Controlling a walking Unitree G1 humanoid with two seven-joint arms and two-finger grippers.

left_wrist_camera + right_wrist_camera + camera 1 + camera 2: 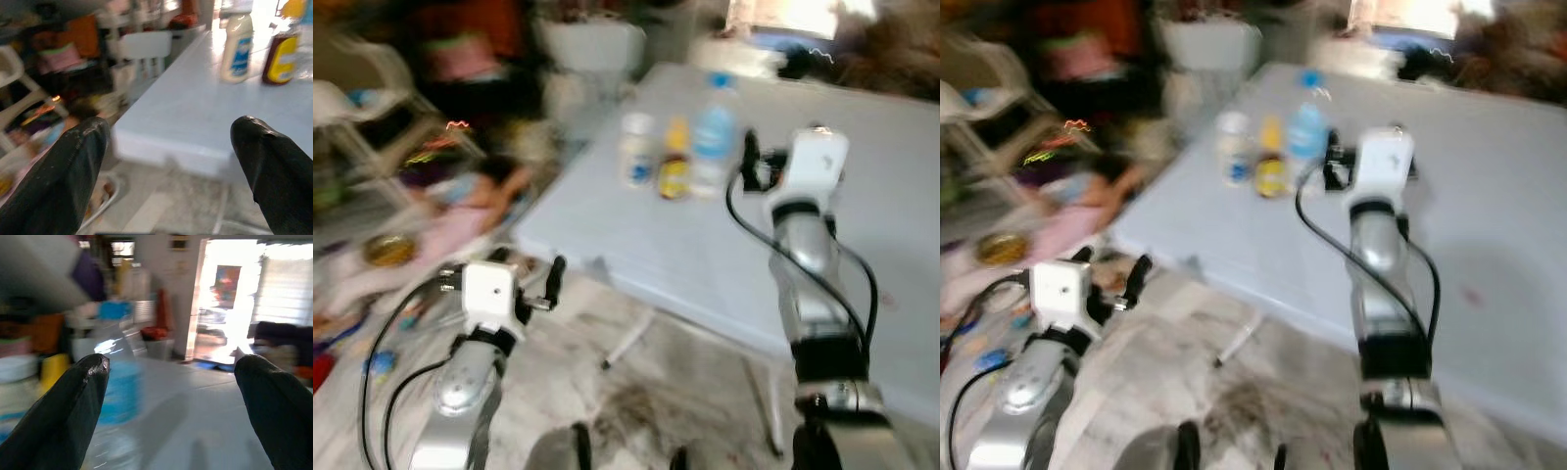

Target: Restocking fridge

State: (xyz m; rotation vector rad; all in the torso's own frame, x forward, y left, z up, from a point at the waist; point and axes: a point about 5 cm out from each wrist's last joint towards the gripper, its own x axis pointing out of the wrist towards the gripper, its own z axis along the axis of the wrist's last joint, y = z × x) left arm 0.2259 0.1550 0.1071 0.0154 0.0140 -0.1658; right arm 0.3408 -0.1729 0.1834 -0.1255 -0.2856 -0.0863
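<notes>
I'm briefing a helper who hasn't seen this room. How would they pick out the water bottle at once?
Find the big pale blue table. Near its far left end three containers stand in a row, just ahead of the raised right gripper. The water bottle is the rightmost and tallest: clear with a blue cap and label, unlike the white bottle and yellow-capped dark bottle.
</notes>
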